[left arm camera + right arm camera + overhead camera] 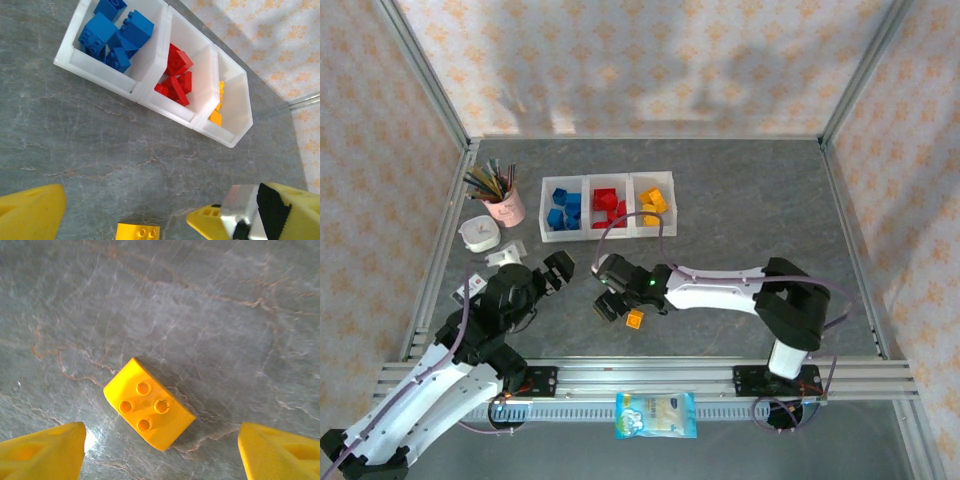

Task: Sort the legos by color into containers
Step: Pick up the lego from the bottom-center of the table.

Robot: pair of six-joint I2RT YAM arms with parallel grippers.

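One yellow-orange lego [148,410] lies studs-up on the grey table, also seen in the top view [635,319] and at the bottom edge of the left wrist view [137,232]. My right gripper [160,455] [610,300] hovers over it, open, with the brick between and just ahead of its yellow fingers [42,452], apart from both. My left gripper [555,272] [165,222] is open and holds nothing, left of the brick. The three joined white containers [588,235] [140,92] hold blue legos [112,35], red legos [175,75] and yellow legos [216,116].
A pink pencil cup [502,205] and a small white round dish [478,233] stand left of the containers, with a small white object [506,256] below them. A printed packet [656,413] lies on the front rail. Aluminium frame posts border the table.
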